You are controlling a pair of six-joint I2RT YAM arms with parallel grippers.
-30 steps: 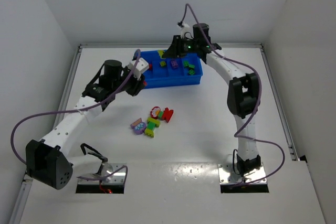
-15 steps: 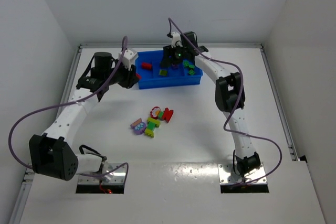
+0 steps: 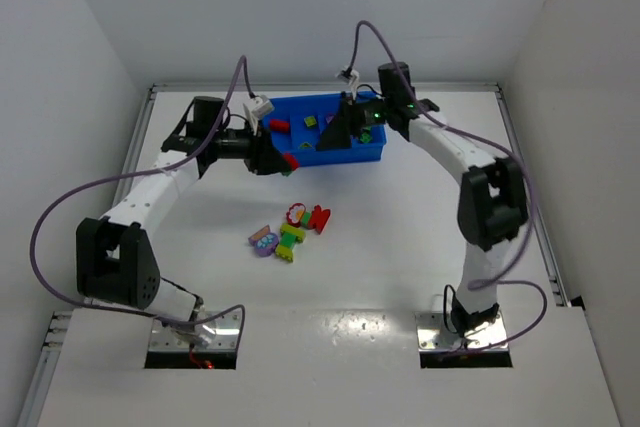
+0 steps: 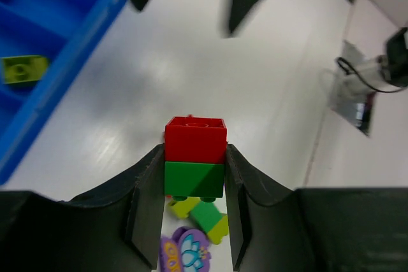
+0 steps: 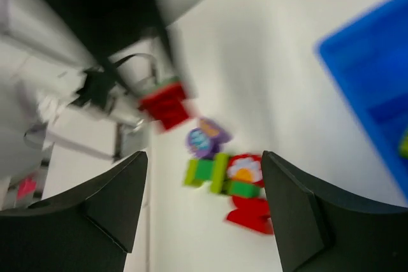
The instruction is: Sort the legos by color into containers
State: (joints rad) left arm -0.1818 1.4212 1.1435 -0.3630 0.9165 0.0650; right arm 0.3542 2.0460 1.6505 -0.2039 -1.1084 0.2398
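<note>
My left gripper (image 4: 194,158) is shut on a red brick stacked on a green one (image 4: 195,157). It hangs just in front of the blue tray's (image 3: 300,159) left end, the held pair (image 3: 288,160) showing at its tip. My right gripper (image 3: 336,134) stands open and holds nothing, over the tray's front wall. In its blurred wrist view the open fingers (image 5: 115,202) frame the loose legos on the table: a purple piece (image 5: 207,138), a green and yellow-green piece (image 5: 207,171), a red flower piece (image 5: 245,170) and a red brick (image 5: 252,214).
The tray's compartments hold a red brick (image 3: 279,125), a yellow-green one (image 3: 310,122) and a green one (image 3: 364,128). The loose cluster (image 3: 290,230) lies mid-table, nearer me than the tray. White walls close in the table's left, far and right sides.
The right gripper has opened and drawn from the tray's far side to its front wall. The left gripper, still shut on the red-and-green pair, swung right along the tray's front.
</note>
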